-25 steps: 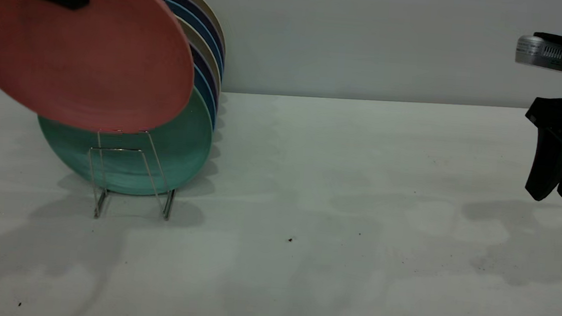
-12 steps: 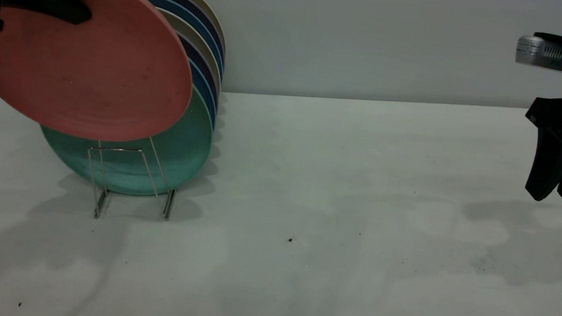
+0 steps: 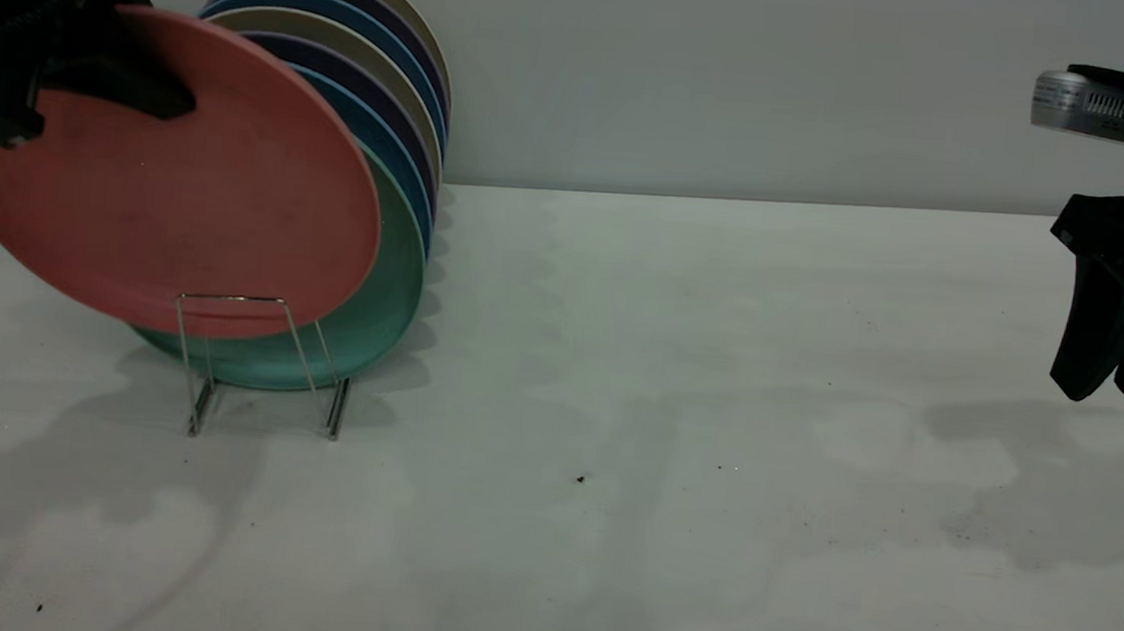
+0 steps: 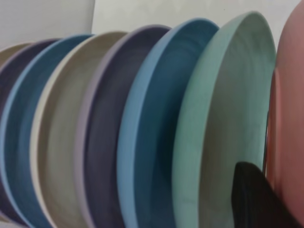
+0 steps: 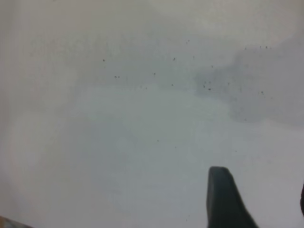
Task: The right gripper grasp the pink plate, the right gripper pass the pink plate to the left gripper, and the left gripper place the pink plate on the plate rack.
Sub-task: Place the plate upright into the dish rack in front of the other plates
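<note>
The pink plate (image 3: 180,195) hangs tilted at the front of the plate rack (image 3: 262,367). Its lower edge dips behind the front wire loop, just before the teal plate (image 3: 394,282). My left gripper (image 3: 143,92) is shut on the plate's upper rim, one black finger lying across its face. In the left wrist view the other finger sits between the teal plate (image 4: 223,123) and the pink plate (image 4: 289,123). My right gripper (image 3: 1113,389) hangs open at the far right above the table, holding nothing; one of its fingers (image 5: 223,202) shows over bare tabletop.
Several more plates (image 3: 381,71) in blue, purple and beige stand upright in the rack behind the teal one, filling it toward the wall. The pale table (image 3: 675,415) stretches between the rack and the right gripper, with a few dark specks.
The left gripper has lowered the pink plate toward the rack; its lower edge went from above the front loop to behind it. The right gripper has not moved.
</note>
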